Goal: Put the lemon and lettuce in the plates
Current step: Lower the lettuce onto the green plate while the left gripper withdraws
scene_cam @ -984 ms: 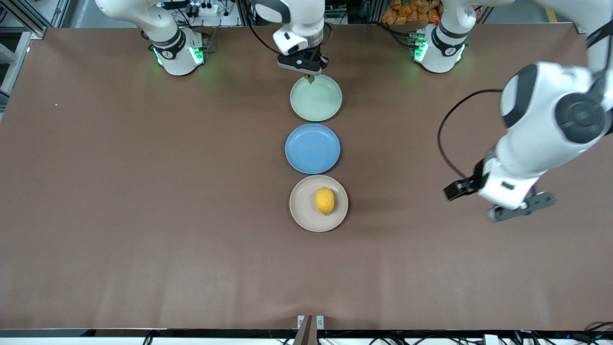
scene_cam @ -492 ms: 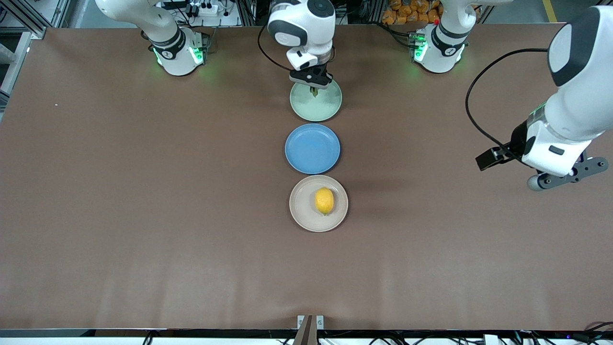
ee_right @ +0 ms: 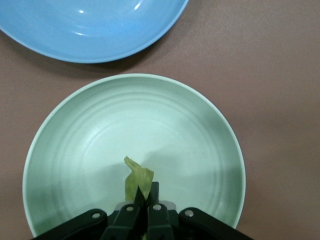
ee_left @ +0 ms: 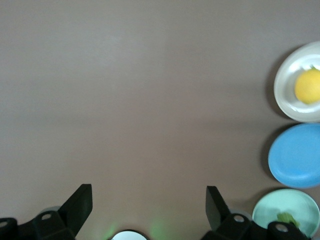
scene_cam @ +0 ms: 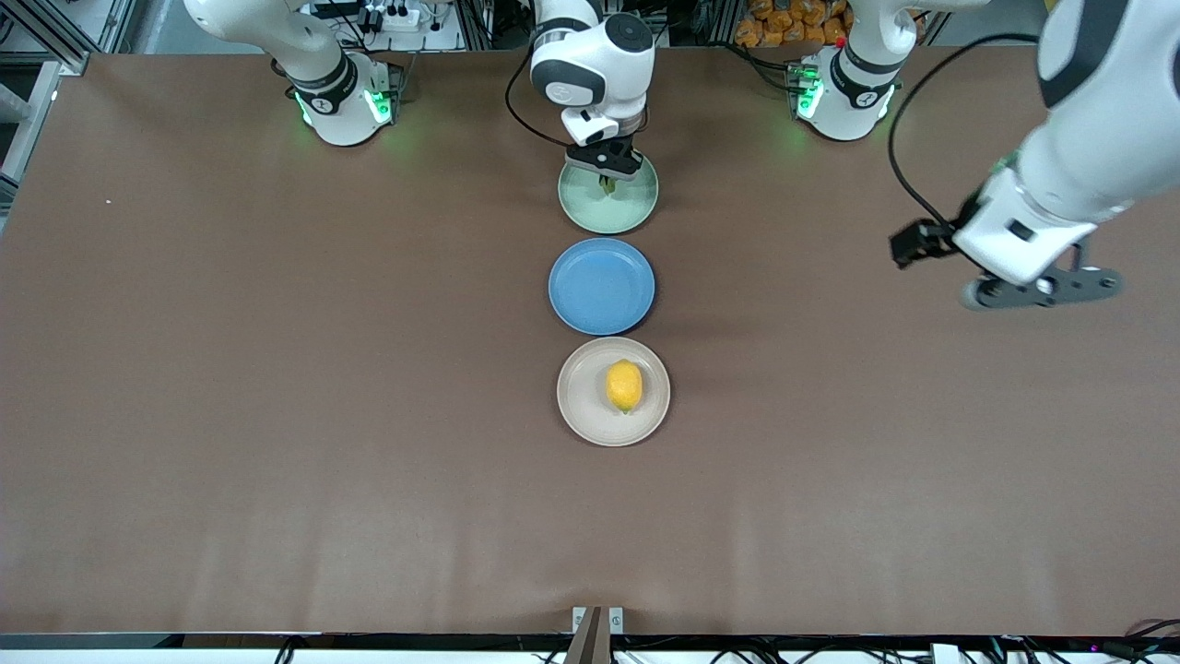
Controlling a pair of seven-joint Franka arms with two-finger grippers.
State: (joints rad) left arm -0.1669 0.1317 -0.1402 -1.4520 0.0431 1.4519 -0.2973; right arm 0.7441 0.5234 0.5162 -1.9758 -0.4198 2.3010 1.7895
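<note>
Lowered since earlier, right tool [scene_cam: 607, 181], clamped on lettuce [ee_right: 137, 183], hangs over mint plate [scene_cam: 636, 207]. Left tool [ee_left: 149, 201], fingers apart, has risen. Lemon [scene_cam: 624, 385] rests in beige plate [scene_cam: 579, 406].

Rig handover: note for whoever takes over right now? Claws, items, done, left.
Right claw: shut on the lettuce, over the mint plate, the plate farthest from the front camera.
Left claw: open, empty, over bare table toward the left arm's end.
Lemon: lying in the beige plate, the nearest one. Done.
Blue plate: between the two, nothing in it, not part of the job.
Left: release the lettuce into the mint plate and pull the right arm clear.
</note>
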